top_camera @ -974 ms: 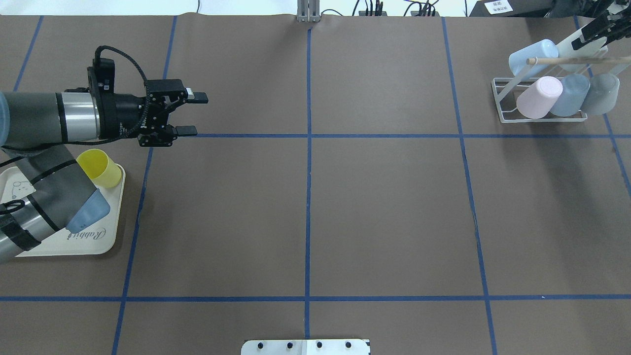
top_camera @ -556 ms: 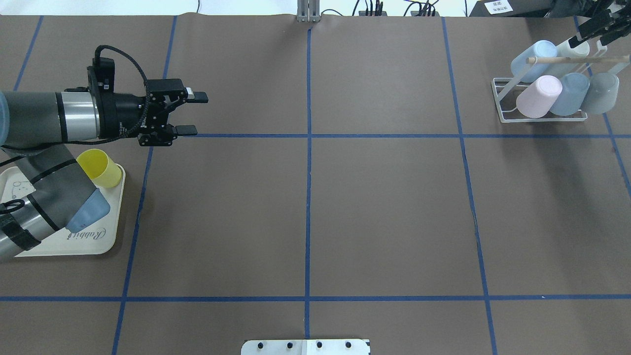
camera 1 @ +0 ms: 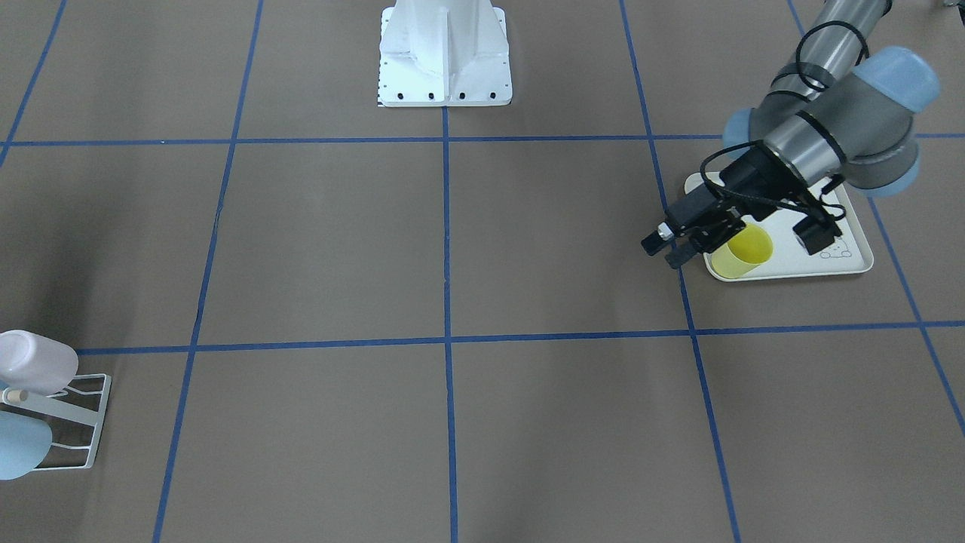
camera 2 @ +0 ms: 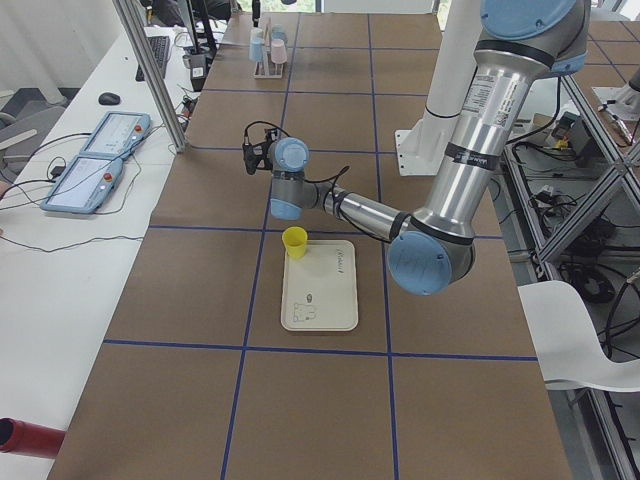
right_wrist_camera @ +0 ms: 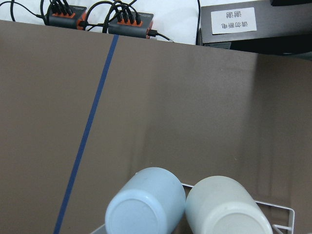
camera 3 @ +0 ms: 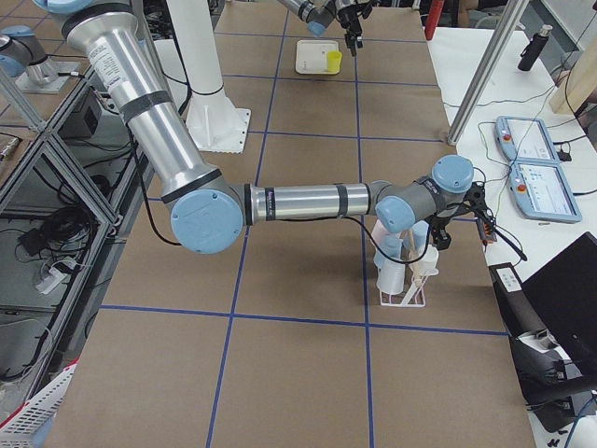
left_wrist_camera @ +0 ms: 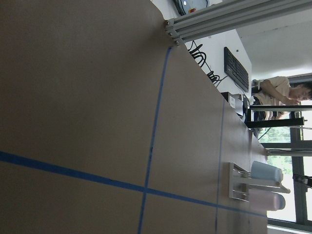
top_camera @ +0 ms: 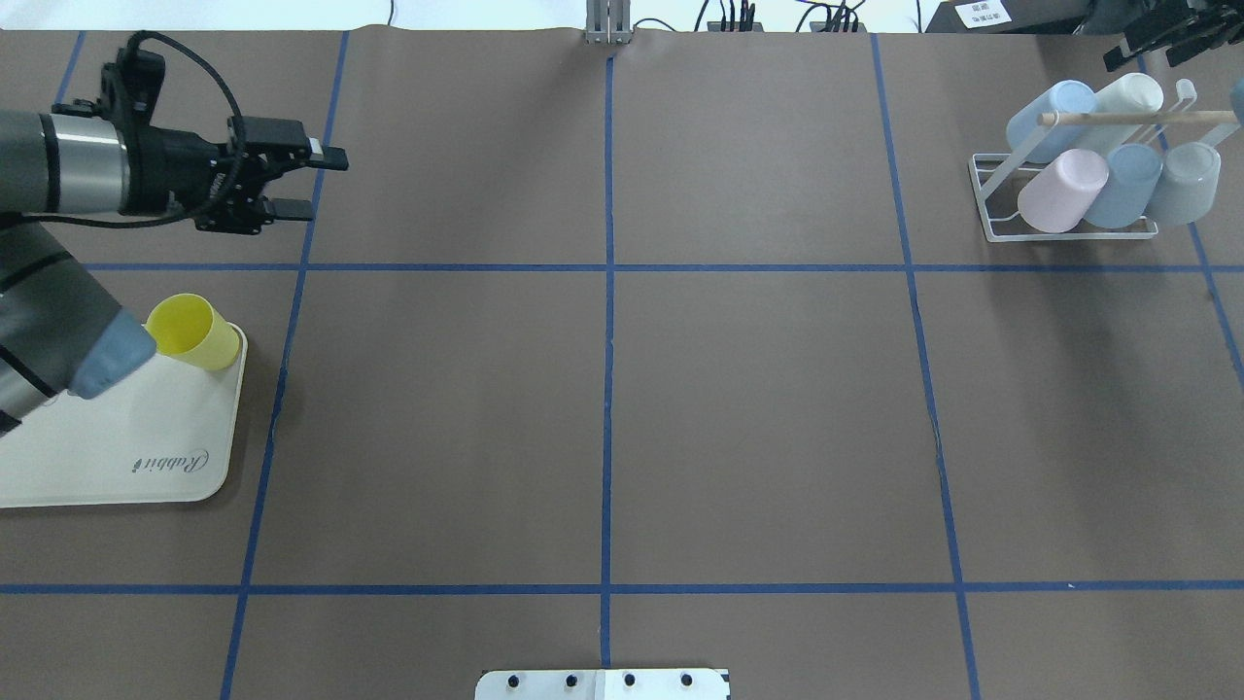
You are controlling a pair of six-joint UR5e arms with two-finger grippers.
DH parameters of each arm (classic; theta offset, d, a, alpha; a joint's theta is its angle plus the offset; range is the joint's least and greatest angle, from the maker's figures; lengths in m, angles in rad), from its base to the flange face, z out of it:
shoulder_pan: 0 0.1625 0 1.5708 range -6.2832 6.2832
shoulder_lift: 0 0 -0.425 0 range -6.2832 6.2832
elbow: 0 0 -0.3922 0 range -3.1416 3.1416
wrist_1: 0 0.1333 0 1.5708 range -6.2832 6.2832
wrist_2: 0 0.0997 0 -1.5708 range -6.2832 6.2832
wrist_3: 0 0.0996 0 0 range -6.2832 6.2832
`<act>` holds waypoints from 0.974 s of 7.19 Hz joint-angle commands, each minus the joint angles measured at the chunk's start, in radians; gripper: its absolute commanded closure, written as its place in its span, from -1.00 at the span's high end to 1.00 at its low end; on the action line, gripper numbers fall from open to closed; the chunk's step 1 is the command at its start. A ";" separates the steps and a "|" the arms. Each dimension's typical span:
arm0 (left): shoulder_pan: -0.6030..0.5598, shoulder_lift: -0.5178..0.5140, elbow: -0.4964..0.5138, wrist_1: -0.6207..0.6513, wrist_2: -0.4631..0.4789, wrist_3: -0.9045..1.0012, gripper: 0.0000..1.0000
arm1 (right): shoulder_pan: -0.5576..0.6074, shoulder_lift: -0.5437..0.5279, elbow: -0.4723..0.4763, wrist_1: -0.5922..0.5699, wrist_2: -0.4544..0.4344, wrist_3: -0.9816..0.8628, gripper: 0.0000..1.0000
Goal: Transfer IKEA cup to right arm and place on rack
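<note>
Now we see our left pincer (top_camera: 319, 185) spread wide and empty, the yellow cup (top_camera: 194, 331) on the tray (top_camera: 146, 457) behind it, nearer the robot. Our right pincer (top_camera: 1152, 39) hangs just beyond the rack (top_camera: 991, 209), the white cup (top_camera: 1132, 95) resting there beneath it; it is spread wide

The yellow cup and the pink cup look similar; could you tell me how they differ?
The yellow cup is bright yellow; the pink cup is pale pink. The yellow cup stands on a corner of the cream tray; the pink cup sits on the white wire rack. The yellow cup is mouth up; the pink cup leans base up. Both are plain tumblers.
</note>
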 commanded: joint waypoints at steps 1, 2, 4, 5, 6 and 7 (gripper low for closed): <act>-0.169 0.054 0.001 0.215 -0.138 0.366 1.00 | -0.003 -0.004 0.030 0.001 0.002 0.024 0.97; -0.194 0.062 -0.003 0.354 -0.136 0.548 1.00 | -0.003 -0.012 0.049 0.001 0.002 0.026 0.97; -0.186 0.131 -0.010 0.471 -0.126 0.729 1.00 | -0.006 -0.016 0.061 0.001 0.003 0.026 0.97; -0.154 0.180 -0.016 0.492 -0.126 0.771 1.00 | -0.006 -0.017 0.066 0.001 0.005 0.026 0.97; -0.134 0.220 -0.020 0.492 -0.126 0.777 1.00 | -0.006 -0.018 0.067 0.001 0.005 0.026 0.97; -0.101 0.237 -0.022 0.493 -0.126 0.777 1.00 | -0.006 -0.024 0.069 0.001 0.006 0.026 0.97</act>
